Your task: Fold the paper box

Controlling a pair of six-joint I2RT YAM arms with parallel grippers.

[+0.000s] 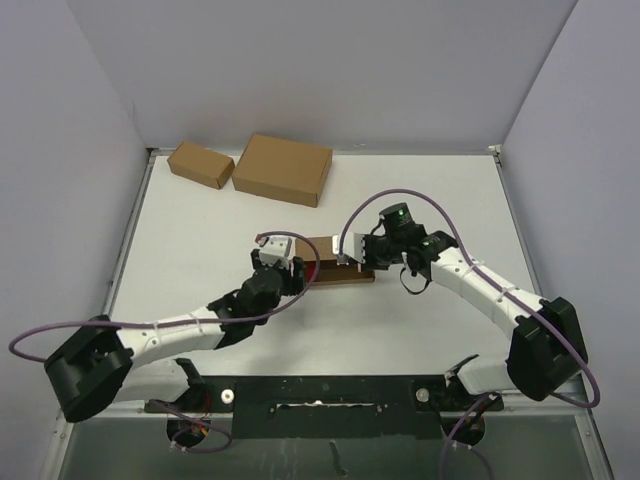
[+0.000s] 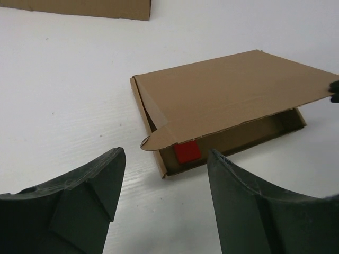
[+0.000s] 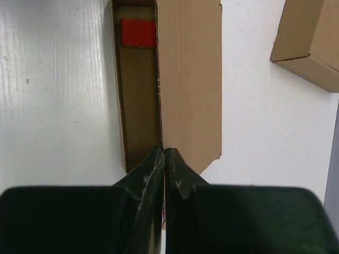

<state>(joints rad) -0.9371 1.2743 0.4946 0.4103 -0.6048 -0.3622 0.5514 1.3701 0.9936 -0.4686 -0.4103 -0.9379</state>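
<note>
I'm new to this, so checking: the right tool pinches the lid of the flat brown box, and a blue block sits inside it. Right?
Not blue: the block inside the paper box is red, as the left wrist view shows. The right tool does pinch the lid.

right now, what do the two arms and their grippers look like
The left arm and right arm have white links, black joints and bulky black bases, with a purple cable each. The left gripper and right gripper have dark wedge-shaped fingers.
</note>
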